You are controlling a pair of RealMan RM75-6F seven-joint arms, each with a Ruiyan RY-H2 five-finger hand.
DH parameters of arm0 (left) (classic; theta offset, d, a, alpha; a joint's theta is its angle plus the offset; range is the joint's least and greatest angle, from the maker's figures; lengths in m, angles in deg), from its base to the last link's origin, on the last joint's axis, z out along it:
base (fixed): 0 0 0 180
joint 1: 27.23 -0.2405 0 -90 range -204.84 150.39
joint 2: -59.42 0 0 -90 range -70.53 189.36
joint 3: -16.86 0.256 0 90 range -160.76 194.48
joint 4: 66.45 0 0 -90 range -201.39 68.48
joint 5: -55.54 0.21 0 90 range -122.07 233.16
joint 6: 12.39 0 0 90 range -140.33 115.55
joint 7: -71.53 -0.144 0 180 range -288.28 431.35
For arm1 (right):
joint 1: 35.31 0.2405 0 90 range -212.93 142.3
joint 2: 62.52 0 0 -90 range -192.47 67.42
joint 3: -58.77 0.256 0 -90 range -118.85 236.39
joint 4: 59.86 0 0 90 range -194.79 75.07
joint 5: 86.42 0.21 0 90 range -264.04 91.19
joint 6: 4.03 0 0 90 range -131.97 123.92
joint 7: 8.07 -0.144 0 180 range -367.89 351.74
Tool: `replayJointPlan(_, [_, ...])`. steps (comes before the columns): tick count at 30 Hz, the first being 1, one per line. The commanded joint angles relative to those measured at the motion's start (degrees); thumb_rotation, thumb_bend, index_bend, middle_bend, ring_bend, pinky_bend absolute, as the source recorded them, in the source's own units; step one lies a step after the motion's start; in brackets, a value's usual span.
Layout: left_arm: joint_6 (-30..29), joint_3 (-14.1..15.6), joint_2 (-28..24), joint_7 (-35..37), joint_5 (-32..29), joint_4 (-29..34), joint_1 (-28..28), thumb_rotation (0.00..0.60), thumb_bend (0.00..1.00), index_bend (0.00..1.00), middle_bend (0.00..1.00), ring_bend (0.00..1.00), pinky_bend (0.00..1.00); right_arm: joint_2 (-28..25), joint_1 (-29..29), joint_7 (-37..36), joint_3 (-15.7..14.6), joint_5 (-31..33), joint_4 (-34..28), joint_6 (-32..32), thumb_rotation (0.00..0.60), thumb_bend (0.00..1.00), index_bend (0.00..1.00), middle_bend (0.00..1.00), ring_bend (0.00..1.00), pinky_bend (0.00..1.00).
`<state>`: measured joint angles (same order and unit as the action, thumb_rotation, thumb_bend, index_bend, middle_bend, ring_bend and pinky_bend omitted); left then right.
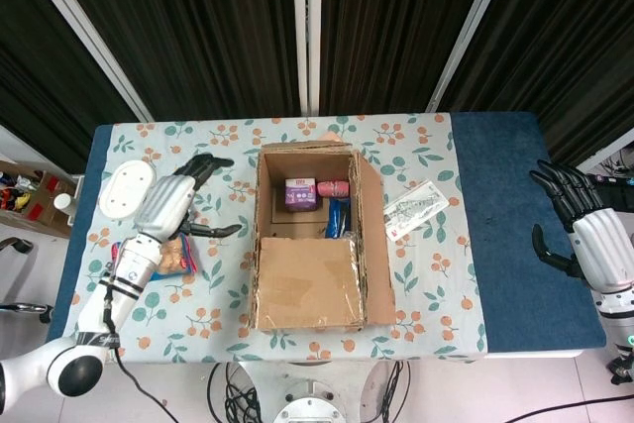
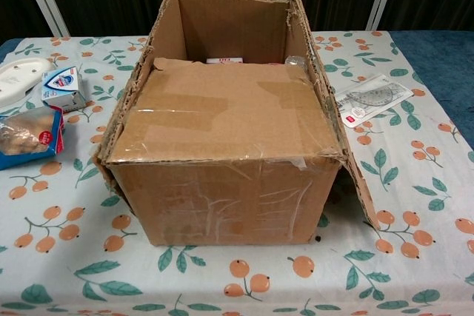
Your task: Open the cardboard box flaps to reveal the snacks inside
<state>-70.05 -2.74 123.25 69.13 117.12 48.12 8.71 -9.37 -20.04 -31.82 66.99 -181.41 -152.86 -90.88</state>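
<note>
Since the cardboard box sits mid-worktop with its near flap covering that half, lift that flap's far edge and fold it toward the near side. Left robot hand hovers left of the box, fingers apart, empty; right robot hand likewise over the worktop's right end. Snacks show at the far end.

Cardboard box on table, near flap closed, snacks visible inside. Left robot hand open beside box; right robot hand open over table's right end.

Matt cardboard box, glossy tape
</note>
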Motion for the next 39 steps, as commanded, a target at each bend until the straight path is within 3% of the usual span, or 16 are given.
replayJointPlan(1, [2.98, 3.17, -0.36, 5.83, 5.80, 0.94, -1.24, 0.008, 0.00, 0.27, 0.25, 0.10, 0.20, 0.34, -0.15, -0.03, -0.29, -0.49, -0.18, -0.60, 0.600, 0.53, 0.00, 0.00, 0.00, 0.00])
replayJointPlan(11, [5.44, 3.69, 6.32, 4.82, 8.80, -0.11, 4.08, 0.000, 0.00, 0.28, 0.27, 0.10, 0.18, -0.49, -2.10, -2.22, -0.85, 0.91, 1.48, -2.56, 0.600, 0.53, 0.00, 0.00, 0.00, 0.00])
replayJointPlan(19, [7.03, 4.30, 11.20, -2.87, 2.99, -4.09, 9.04, 0.000, 0.00, 0.29, 0.27, 0.09, 0.18, -0.43, -2.94, -4.38, -1.11, 1.61, 3.46, -3.19, 0.600, 0.53, 0.00, 0.00, 0.00, 0.00])
replayJointPlan(28, [5.67, 7.03, 14.09, -17.37, -2.91, -6.66, 13.82, 0.000, 0.00, 0.30, 0.30, 0.08, 0.17, 0.58, -2.73, -5.06, -0.87, 2.36, 4.91, -2.78, 0.600, 0.53, 0.00, 0.00, 0.00, 0.00])
replayJointPlan(39, [6.07, 8.73, 15.00, -21.08, -7.23, -6.29, 16.19, 0.000, 0.00, 0.32, 0.38, 0.08, 0.16, 1.47, -2.94, -4.45, -0.65, 2.87, 6.03, -3.09, 0.600, 0.53, 0.00, 0.00, 0.00, 0.00])
